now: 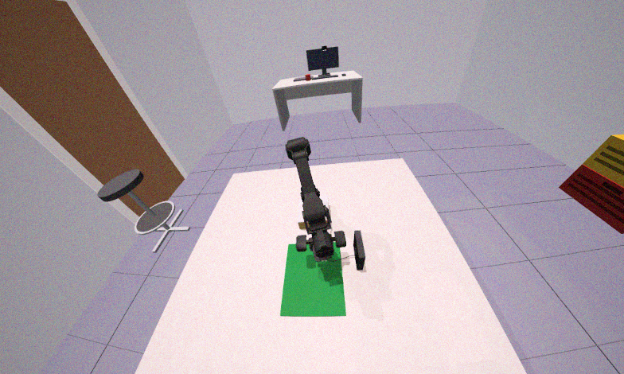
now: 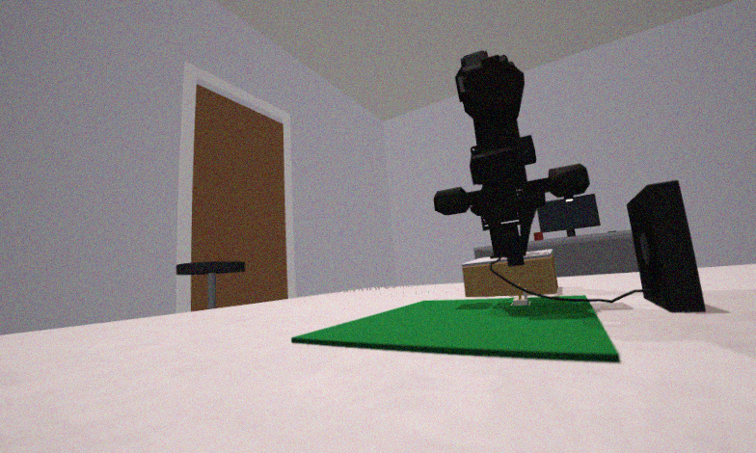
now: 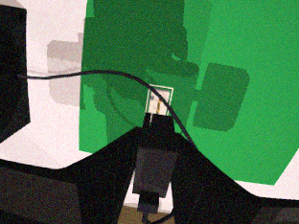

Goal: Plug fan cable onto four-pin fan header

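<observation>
Plug (image 3: pixel 155 162) is clamped in the gripper (image 3: pixel 153 173), held above the green board (image 2: pixel 471 329); the four-pin header (image 3: pixel 160 102) lies directly below, so the coming move is straight down.

A broad white rectangular table top (image 1: pixel 398 297) carried everything. A flat green rectangular board (image 1: pixel 312 287) lay on it near the middle. Just beside the board's right edge a black slab-shaped fan (image 1: pixel 359 250) stood upright on its edge. Behind the board a low tan cardboard-coloured box (image 2: pixel 510 276) sat on the same surface, close to the board's far edge.
</observation>
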Robot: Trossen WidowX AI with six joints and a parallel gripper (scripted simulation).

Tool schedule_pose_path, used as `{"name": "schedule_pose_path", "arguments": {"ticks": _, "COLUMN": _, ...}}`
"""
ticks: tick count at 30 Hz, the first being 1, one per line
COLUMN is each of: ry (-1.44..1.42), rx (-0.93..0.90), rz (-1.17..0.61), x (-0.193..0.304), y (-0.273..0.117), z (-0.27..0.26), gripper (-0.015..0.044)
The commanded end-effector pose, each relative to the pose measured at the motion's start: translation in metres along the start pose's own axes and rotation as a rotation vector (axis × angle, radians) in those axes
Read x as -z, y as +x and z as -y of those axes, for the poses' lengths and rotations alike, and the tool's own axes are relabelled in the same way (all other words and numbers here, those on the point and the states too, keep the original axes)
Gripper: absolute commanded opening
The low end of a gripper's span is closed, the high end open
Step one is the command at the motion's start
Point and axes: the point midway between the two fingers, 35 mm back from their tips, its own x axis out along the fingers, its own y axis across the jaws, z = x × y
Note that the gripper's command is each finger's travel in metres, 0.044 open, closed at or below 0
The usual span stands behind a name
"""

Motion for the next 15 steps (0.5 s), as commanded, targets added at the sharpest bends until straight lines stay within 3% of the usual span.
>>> {"name": "schedule_pose_path", "arguments": {"ticks": 1, "ry": -0.006, "rx": 0.003, "rz": 0.0, "x": -0.0024, "y": -0.0007, "z": 0.0004, "gripper": 0.0}}
{"name": "schedule_pose_path", "arguments": {"ticks": 15, "ry": -0.002, "rx": 0.003, "rz": 0.0, "x": -0.0045, "y": 0.0061, "z": 0.0006, "gripper": 0.0}}
